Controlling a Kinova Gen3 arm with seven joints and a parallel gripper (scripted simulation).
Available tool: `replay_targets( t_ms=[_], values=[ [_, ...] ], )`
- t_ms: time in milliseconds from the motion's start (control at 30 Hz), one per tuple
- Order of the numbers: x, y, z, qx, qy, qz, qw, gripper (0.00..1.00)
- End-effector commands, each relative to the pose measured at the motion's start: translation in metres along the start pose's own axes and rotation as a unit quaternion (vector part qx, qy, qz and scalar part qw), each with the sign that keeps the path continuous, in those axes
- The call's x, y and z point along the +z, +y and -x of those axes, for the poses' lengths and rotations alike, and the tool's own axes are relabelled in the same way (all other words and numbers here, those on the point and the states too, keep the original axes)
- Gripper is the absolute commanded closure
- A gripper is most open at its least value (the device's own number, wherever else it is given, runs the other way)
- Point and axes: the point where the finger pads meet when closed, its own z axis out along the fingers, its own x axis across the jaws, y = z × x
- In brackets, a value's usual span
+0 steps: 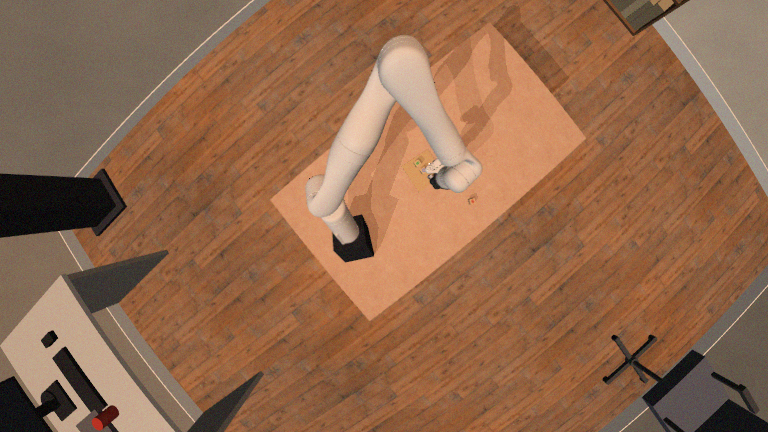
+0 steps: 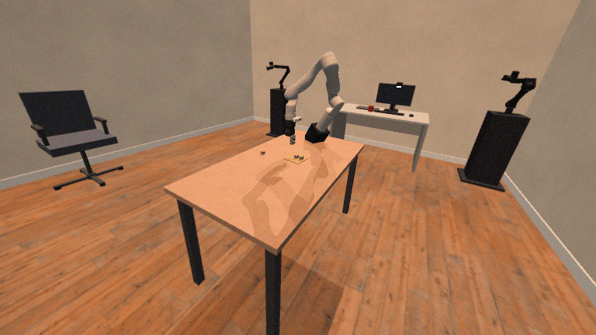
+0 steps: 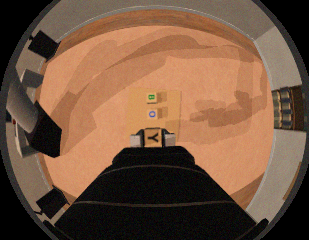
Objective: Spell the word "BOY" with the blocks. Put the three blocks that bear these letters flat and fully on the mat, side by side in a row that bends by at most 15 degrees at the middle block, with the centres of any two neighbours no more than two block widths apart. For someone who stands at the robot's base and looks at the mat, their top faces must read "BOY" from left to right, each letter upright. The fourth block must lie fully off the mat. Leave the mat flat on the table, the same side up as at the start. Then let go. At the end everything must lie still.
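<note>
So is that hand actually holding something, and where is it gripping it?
Yes: the hand holds the Y block, pinched by two opposite side faces, letter facing up.

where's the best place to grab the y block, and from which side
From straight above, on two opposite side faces: the Y block is a small cube with its letter face up. The end effector already holds it so, a finger on each side, above the mat.

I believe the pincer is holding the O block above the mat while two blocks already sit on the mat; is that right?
Not quite: the pincer holds the Y block, not the O, as the wrist view shows. The rest stands: it is above the mat, where two blocks already sit, one green-lettered and one blue-lettered.
</note>
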Motion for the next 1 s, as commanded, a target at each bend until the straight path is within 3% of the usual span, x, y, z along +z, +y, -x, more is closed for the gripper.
replay_targets(
  t_ms=[0,700,967],
  values=[
    [-0.001,0.000,0.000,0.000,0.001,0.001,1.000,0.51],
    [0.000,0.000,-0.001,0.000,0.001,0.001,1.000,0.51],
    [0.020,0.001,-0.001,0.001,0.001,0.001,1.000,0.51]
  ],
)
